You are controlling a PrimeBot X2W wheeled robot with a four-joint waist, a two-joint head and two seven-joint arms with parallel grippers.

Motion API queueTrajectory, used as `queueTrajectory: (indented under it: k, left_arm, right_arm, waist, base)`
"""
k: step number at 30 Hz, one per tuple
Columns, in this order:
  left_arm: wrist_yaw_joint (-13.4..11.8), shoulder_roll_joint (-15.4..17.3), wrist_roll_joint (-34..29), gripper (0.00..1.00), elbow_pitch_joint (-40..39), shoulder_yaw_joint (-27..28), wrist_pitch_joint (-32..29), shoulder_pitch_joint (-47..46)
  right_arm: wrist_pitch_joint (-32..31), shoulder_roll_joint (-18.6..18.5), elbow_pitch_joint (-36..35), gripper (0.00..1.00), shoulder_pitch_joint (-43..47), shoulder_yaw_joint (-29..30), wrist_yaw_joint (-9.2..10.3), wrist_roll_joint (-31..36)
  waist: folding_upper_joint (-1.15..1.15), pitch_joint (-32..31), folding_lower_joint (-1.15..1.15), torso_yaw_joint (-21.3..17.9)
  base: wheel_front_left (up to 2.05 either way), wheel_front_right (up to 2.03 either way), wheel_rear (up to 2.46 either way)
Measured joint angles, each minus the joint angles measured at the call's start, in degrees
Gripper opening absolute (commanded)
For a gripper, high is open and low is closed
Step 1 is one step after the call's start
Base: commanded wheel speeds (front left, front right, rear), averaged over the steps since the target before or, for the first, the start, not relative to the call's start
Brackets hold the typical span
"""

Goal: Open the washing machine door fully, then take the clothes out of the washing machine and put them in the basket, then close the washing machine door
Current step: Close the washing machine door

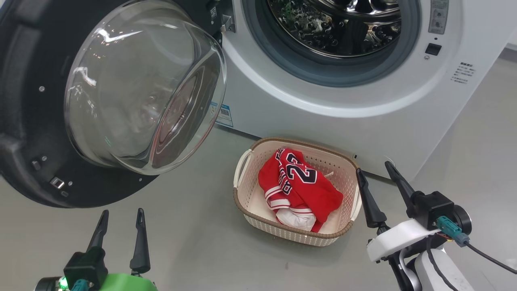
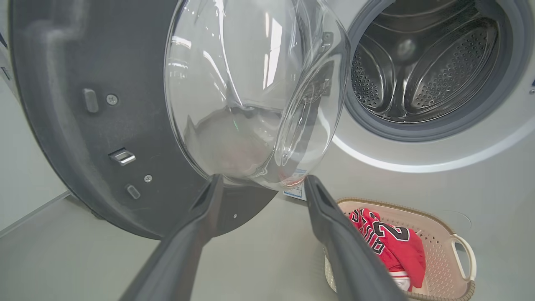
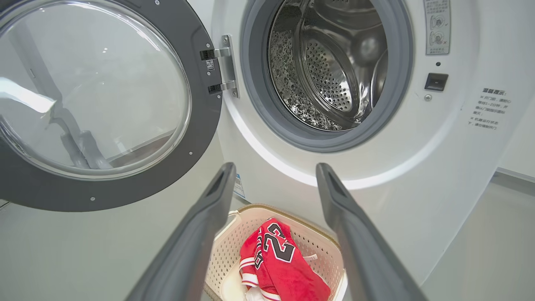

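The washing machine door point(image 1: 121, 93) point(image 2: 175, 100) point(image 3: 96, 96) hangs swung wide open at the left, its glass bowl bulging outward. The white washing machine point(image 1: 323, 101) point(image 3: 376, 175) shows a bare steel drum point(image 1: 335, 24) point(image 2: 422, 62) point(image 3: 330, 62). On the floor in front stands the cream basket point(image 1: 246, 202) point(image 2: 451, 259) point(image 3: 225, 251), holding the red clothes point(image 1: 299, 186) point(image 2: 393, 246) point(image 3: 280, 263), the number jersey on top. My left gripper point(image 1: 120, 215) point(image 2: 263, 182) is open, low below the door. My right gripper point(image 1: 375, 167) point(image 3: 276, 167) is open, just right of the basket.
Grey floor point(image 1: 194, 242) spreads around the basket and between my arms. The door's hinge point(image 3: 221, 67) sits at the opening's left edge. A latch socket point(image 1: 433, 49) and labels are on the machine's right front.
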State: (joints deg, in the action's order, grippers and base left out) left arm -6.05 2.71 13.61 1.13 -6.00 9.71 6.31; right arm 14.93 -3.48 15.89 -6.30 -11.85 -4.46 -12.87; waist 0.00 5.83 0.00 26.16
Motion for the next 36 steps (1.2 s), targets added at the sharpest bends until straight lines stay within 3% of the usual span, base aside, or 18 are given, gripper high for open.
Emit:
queueTrajectory:
  k: [21, 23, 25, 27, 28, 36]
  left_arm:
    - [-0.2, 0.0, 1.0, 1.00, -0.2, 0.4, 1.0, 0.9]
    - [-0.2, 0.0, 1.0, 0.59, -0.2, 0.5, 1.0, 0.9]
    - [-0.2, 0.0, 1.1, 0.32, -0.2, 0.5, 1.0, 0.9]
    - [-0.2, 0.0, 1.1, 0.14, -0.2, 0.5, 1.0, 0.9]
    - [-0.2, 0.0, 1.1, 0.00, -0.2, 0.5, 1.0, 0.9]
    - [-0.2, 0.0, 3.4, 0.00, -1.1, 0.8, 1.5, 0.9]
  right_arm:
    - [0.0, 0.1, 1.3, 1.00, 0.0, -1.0, -0.53, 0.0]
    - [0.0, 0.1, 1.3, 1.00, 0.0, -1.0, -0.53, 0.0]
    - [0.0, 0.1, 1.3, 1.00, 0.0, -1.0, -0.53, 0.0]
    - [0.0, 0.1, 1.4, 1.00, 0.0, -1.0, -0.53, 0.0]
    - [0.0, 0.1, 1.4, 1.00, 0.0, -1.0, -0.53, 0.0]
    - [0.0, 0.2, 1.5, 1.00, 0.0, -0.9, -0.54, 0.0]
  waist:
    - [0.00, -0.7, 0.00, 0.7]
    - [0.00, -0.7, 0.00, 0.7]
    - [0.00, -0.7, 0.00, 0.6]
    - [0.00, -0.7, 0.00, 0.6]
    - [0.00, -0.7, 0.00, 0.6]
    - [0.00, -0.6, 0.00, 1.0]
  base:
    - [0.00, 0.00, 0.00]
    - [0.00, 0.00, 0.00]
    - [0.00, 0.00, 0.00]
    - [0.00, 0.00, 0.00]
    - [0.00, 0.00, 0.00]
    - [0.00, 0.00, 0.00]
